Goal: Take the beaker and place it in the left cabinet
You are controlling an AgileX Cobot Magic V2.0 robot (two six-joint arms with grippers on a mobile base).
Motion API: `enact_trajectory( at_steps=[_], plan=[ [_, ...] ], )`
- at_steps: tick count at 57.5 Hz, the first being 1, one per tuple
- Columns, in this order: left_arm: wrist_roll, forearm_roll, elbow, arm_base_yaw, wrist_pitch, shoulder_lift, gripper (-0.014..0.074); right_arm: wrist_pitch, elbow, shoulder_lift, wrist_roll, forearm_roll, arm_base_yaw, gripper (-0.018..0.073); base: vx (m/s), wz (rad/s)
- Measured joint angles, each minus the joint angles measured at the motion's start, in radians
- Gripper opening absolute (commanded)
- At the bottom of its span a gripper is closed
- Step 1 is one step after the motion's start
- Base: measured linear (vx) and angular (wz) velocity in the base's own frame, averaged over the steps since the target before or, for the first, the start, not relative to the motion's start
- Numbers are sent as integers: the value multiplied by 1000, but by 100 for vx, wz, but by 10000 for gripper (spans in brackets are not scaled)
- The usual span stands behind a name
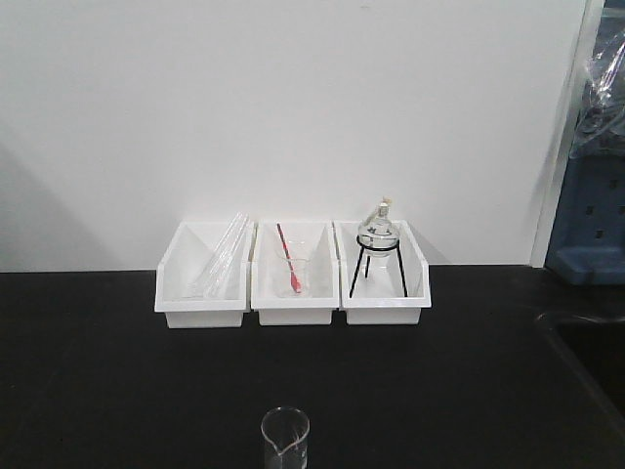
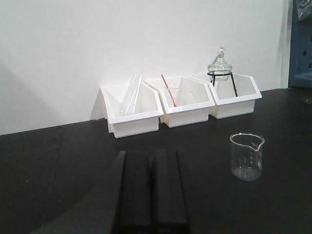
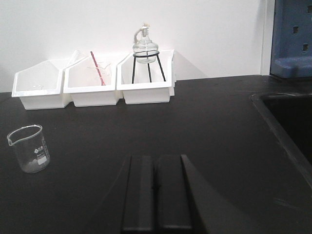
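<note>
The beaker, small, clear and spouted, stands upright on the black bench at the bottom edge of the front view. From the left wrist the beaker is ahead and to the right of my left gripper, which is shut with nothing in it. From the right wrist the beaker is ahead and far to the left of my right gripper, also shut and empty. Both grippers are well apart from it. The left cabinet is out of view.
Three white bins stand against the white wall: one with glass tubes, one holding a beaker with a red rod, one with a round flask on a black tripod. A sunken black sink lies at right; a blue unit behind it.
</note>
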Motion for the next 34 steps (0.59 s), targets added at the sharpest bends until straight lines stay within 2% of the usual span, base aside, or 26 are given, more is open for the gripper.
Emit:
enact_trajectory(
  at_steps=[34],
  plan=[
    [0,0,0,0,0,0,1,0,0,0,0,0,0,-9,0,0]
  ],
)
